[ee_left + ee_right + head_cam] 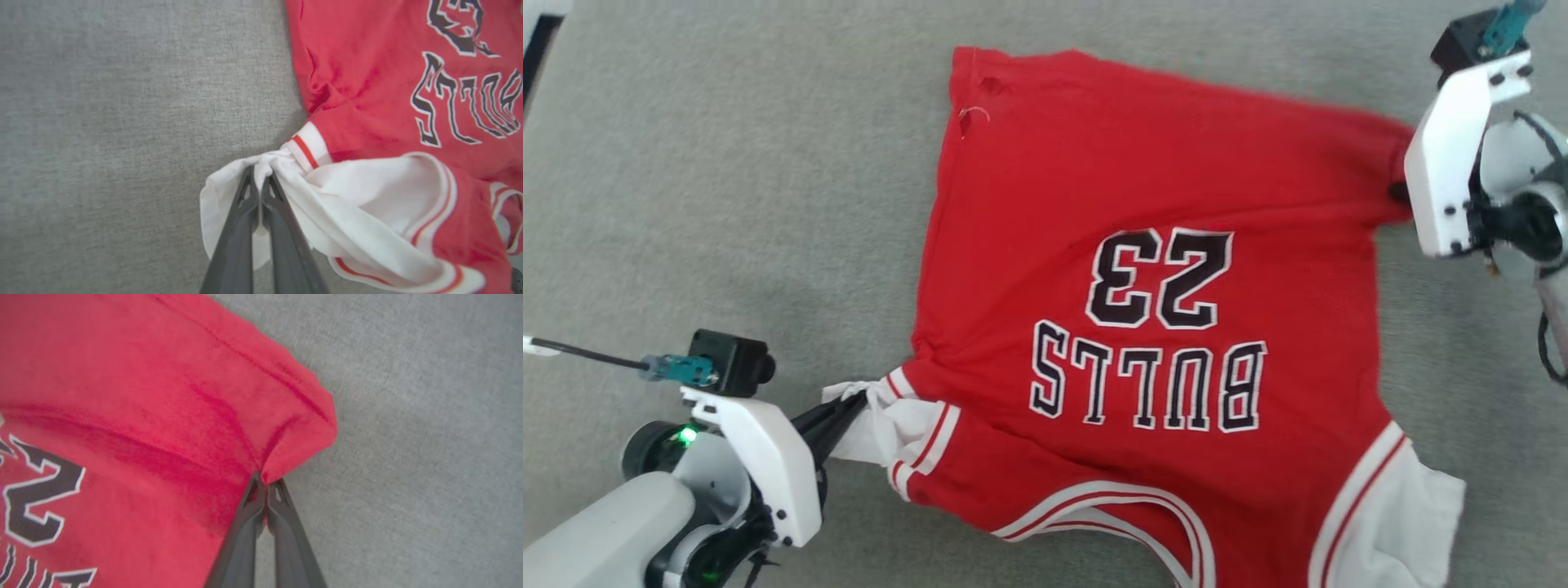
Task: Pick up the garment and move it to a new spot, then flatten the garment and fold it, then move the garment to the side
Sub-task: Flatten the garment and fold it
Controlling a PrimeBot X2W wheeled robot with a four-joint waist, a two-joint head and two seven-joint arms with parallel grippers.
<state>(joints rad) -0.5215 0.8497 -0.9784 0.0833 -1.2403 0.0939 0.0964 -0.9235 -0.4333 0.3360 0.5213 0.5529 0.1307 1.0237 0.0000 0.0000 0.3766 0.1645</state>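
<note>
I see shirt (pixel 1143 204) lying front-up on grey cloth surface (pixel 727 163). Lettering reads upside down from head camera, collar toward me. My left gripper (pixel 259 171): jaws closed together, pinching bunched white sleeve (pixel 229 204) at shirt's left side. My right gripper (pixel 265 482): jaws closed together on red hem corner (pixel 302 433) at far right of shirt. Cloth puckers at both pinch points. Other sleeve (pixel 1405 523) lies flat at lower right. Small hole (pixel 990 86) near far left corner of hem.
</note>
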